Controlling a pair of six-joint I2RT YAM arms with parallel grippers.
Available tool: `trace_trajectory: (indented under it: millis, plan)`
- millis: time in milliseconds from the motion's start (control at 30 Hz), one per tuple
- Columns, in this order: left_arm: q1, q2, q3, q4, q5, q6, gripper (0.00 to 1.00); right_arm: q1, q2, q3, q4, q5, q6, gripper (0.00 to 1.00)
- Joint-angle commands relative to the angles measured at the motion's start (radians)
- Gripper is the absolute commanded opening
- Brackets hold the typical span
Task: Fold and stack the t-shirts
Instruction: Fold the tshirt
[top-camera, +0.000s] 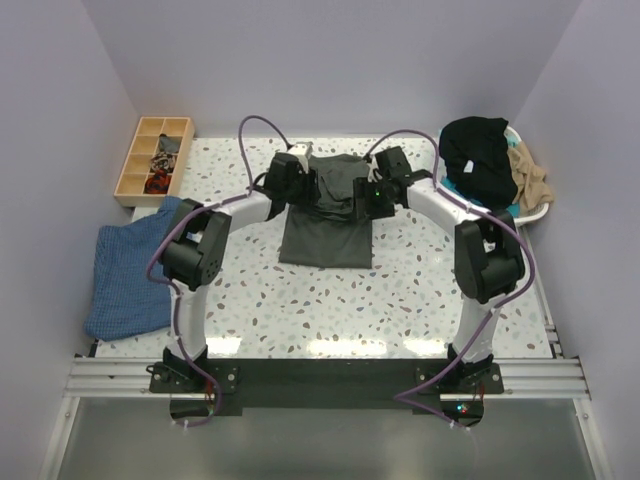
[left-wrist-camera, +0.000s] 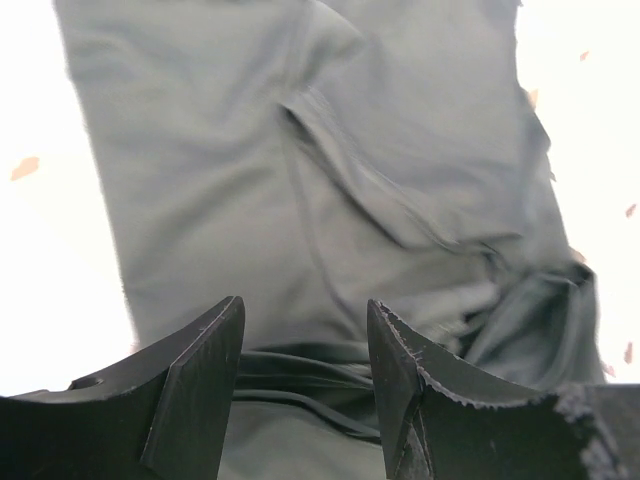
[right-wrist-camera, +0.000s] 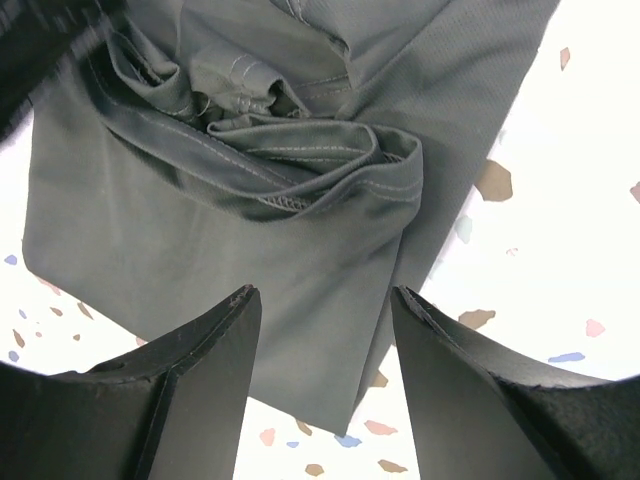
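The left claw (left-wrist-camera: 305, 302) and the right claw (right-wrist-camera: 325, 292) each stand with fingers apart, gripping nothing, above the bunched far end of the charcoal-grey t-shirt (top-camera: 327, 225). That shirt lies partly folded at the middle of the speckled tabletop (top-camera: 400, 300). A black t-shirt (top-camera: 480, 155) is heaped at the far right corner.

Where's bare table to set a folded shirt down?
Bare: the strip of table between the grey shirt and the near edge. Crowded: the far edge, tray left, basket right, left pincer and right pincer over the shirt; blue cloth covers the left edge.
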Motion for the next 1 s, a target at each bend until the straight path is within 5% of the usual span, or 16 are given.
trace_trajectory:
  millis: [0, 400, 967]
  plan:
    - [0.038, -0.033, 0.045, 0.032, -0.068, 0.033, 0.57, 0.001, -0.094, -0.013, 0.041, 0.008, -0.006, 0.60]
    - [0.036, -0.315, -0.161, 0.049, -0.016, -0.056, 0.58, 0.059, 0.039, 0.097, 0.040, -0.230, 0.051, 0.60]
    - [0.036, -0.383, -0.257, 0.055, 0.012, -0.063, 0.57, 0.119, 0.216, 0.231, 0.037, -0.167, 0.046, 0.60]
